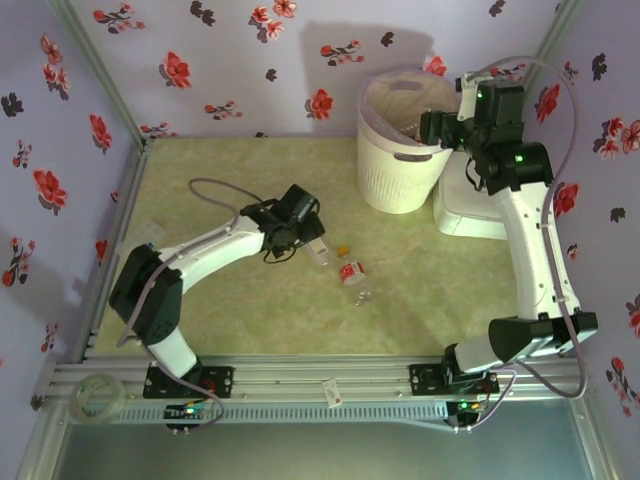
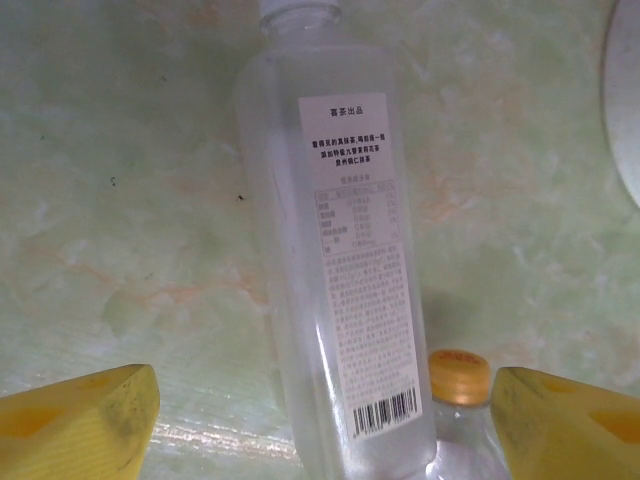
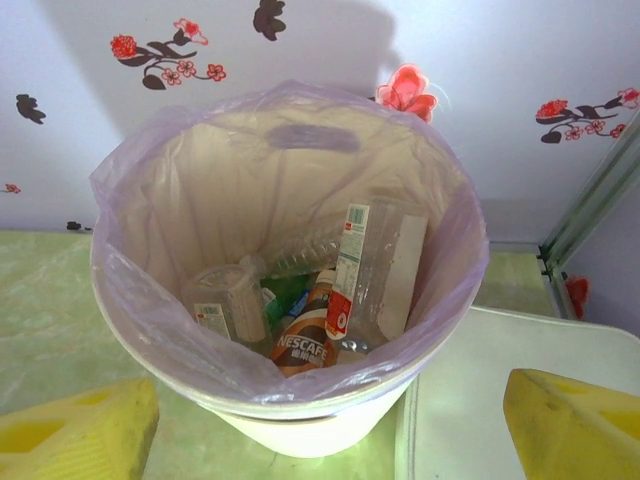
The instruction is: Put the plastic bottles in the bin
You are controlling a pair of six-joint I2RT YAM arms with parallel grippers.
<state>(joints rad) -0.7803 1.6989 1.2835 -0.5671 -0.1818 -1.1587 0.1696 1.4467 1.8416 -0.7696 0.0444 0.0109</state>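
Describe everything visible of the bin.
The bin is a tall, round, cream-white plastic basket with ribbed sides and a handle slot, and a pale pink liner is pulled over its rim. It stands upright on the table, far right, beside a flat white box, and holds several bottles.

Left gripper (image 1: 306,237) is low over the table (image 1: 220,170), above a clear bottle (image 1: 320,254). A red-labelled bottle (image 1: 353,277) with an orange cap lies just beside it. Right gripper (image 1: 433,128) is at the rim of the bin (image 1: 395,185). A white box (image 1: 465,218) is next to the bin.
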